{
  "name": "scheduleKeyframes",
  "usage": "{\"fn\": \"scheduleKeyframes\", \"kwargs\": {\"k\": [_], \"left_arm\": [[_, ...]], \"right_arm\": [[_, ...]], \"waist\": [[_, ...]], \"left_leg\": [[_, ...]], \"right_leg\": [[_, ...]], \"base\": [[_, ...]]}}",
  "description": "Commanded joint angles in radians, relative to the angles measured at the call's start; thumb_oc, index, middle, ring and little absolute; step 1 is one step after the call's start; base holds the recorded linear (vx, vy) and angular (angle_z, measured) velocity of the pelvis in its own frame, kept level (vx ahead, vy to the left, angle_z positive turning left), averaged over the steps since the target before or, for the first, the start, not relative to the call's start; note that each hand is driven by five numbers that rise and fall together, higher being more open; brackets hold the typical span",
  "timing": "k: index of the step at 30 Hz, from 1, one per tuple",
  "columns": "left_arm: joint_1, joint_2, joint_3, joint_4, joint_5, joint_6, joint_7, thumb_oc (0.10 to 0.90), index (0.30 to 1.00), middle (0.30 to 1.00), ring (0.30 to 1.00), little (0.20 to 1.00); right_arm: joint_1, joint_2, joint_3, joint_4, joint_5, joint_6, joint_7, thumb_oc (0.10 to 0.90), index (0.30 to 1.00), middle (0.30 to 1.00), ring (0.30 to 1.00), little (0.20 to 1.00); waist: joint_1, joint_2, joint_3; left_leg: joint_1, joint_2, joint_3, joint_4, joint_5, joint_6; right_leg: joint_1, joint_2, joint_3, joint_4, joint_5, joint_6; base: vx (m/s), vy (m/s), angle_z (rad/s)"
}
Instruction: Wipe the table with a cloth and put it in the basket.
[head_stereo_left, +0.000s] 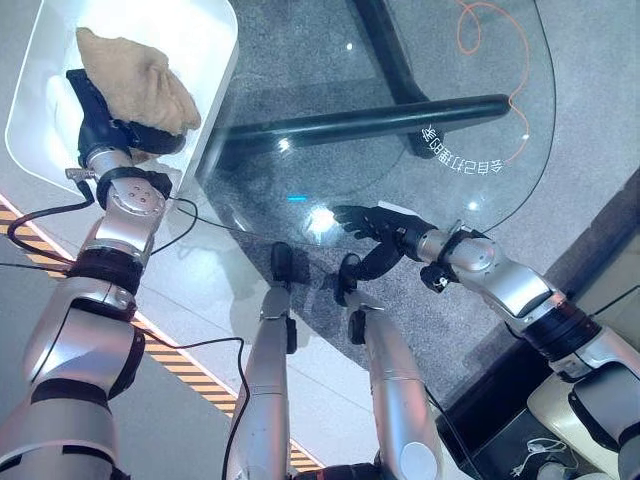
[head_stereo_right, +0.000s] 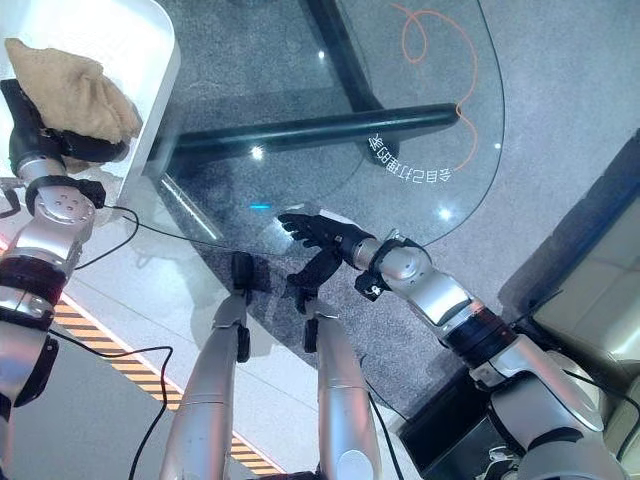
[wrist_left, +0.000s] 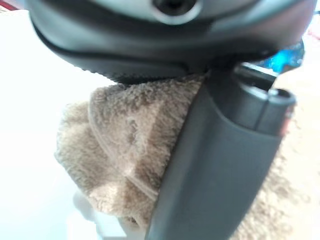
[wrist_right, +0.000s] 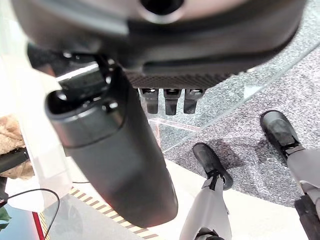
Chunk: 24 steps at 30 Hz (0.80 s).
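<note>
Clutching tan cloth (head_stereo_left: 135, 78) over white basket (head_stereo_left: 205, 40): left robot hand (head_stereo_left: 100, 125); right robot hand (head_stereo_left: 375, 222) fingers straight above glass table (head_stereo_left: 480, 150).

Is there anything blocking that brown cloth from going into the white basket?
Nothing visible does. The left hand grips the cloth directly over the basket. The right hand is open above the glass table.
</note>
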Motion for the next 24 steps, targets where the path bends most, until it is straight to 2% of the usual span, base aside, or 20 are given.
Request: {"fn": "scheduleKeyframes", "kwargs": {"k": [1, 16, 24], "left_arm": [[-0.100, 0.070, 0.031, -0.009, 0.030, -0.059, 0.007, 0.800, 0.900, 0.900, 0.900, 0.900], [-0.053, 0.094, 0.059, -0.048, 0.043, -0.109, -0.003, 0.800, 0.900, 0.900, 0.900, 0.900], [0.025, 0.118, 0.124, -0.133, 0.105, -0.178, 0.147, 0.800, 0.900, 0.900, 0.900, 0.900]], "right_arm": [[0.006, 0.030, -0.041, -0.061, 0.051, -0.064, 0.017, 0.800, 0.900, 0.900, 0.900, 0.900], [0.063, 0.036, -0.078, -0.110, 0.017, -0.054, 0.017, 0.800, 0.900, 0.900, 0.900, 0.900], [0.118, 0.042, -0.099, -0.139, 0.013, -0.042, 0.001, 0.800, 0.900, 0.900, 0.900, 0.900]], "waist": [[0.023, -0.009, -0.021], [0.035, 0.007, -0.021], [0.058, 0.013, -0.021]], "left_leg": [[0.049, 0.013, 0.067, 0.079, -0.151, 0.008], [0.112, 0.012, 0.069, 0.041, -0.145, 0.007], [0.168, 0.011, 0.061, 0.015, -0.141, 0.004]], "right_leg": [[0.008, 0.052, 0.092, -0.124, 0.126, 0.057], [0.061, 0.047, 0.074, -0.127, 0.108, 0.055], [0.118, 0.047, 0.053, -0.132, 0.085, 0.044]], "base": [[0.00, 0.000, 0.00], [-0.02, -0.019, 0.00], [-0.03, -0.073, 0.00]]}}
